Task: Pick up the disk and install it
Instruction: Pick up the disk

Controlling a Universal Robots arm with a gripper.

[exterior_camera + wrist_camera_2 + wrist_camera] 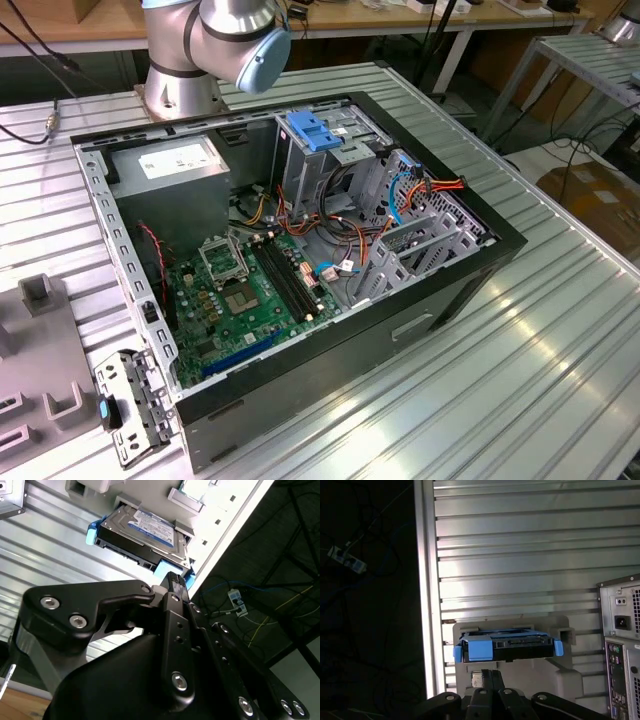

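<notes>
Disk [145, 527], a flat silver-metal drive with blue side rails [90, 534], lies upper centre in the second wrist view, seated in a grey plastic cradle [215, 510]. Black claw [173, 578] hovers just short, pinched narrow and empty. Grasping well likely needs it widened, squared across the rails.

The exterior view looks down at a slant onto the open computer case [300, 250] on the ribbed table [560, 360]. Both wrist views look past the gripper [175, 582] [487, 677], close on the disk [142, 530] [515, 647] and that table: the second wrist view faces its label, the first wrist view its end.
</notes>
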